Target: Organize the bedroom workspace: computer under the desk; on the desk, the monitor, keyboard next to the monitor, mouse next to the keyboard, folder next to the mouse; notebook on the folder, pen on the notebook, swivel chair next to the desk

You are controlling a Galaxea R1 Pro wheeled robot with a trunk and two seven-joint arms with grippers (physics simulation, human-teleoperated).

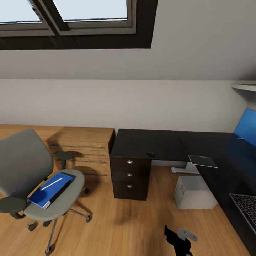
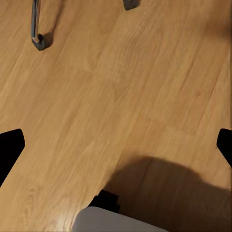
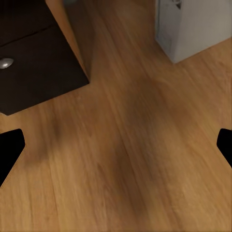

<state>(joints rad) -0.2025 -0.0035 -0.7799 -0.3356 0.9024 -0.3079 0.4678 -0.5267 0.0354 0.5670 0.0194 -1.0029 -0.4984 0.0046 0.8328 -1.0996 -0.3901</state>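
Where the sloped grey wall of the bedroom (image 1: 106,103) meets the light wood floor (image 1: 124,220), a grey swivel chair (image 1: 25,167) stands at the left of the head view, well apart from the black L-shaped desk (image 1: 149,144). On the chair seat lies a bright-blue folder (image 1: 49,190) with a black edge, and a slim white pen (image 1: 51,184) lies across it (the notebook cannot be made out).

A small black mouse (image 1: 150,154) sits at the front edge of the desk top, above the black drawers (image 1: 129,176) with round silver knobs. Farther right, a keyboard (image 1: 246,206) with dark keys lies at the desk's near right end, cut off by the picture's edge. A flat grey rectangle (image 1: 202,160) rests on the desk's inner front edge; what it is cannot be told. A light grey computer (image 1: 193,192) tower stands on the floor in the nook of the desk, just beside the drawers. A monitor with a blue screen stands at the far right.

In the left wrist view, the left gripper (image 2: 116,150) has its dark fingertips (image 2: 9,150) spread wide apart over bare floor, with a chair castor (image 2: 39,41) nearby. In the right wrist view, the right gripper (image 3: 116,150) is likewise spread apart, holding nothing, with the drawers and the computer ahead of it.
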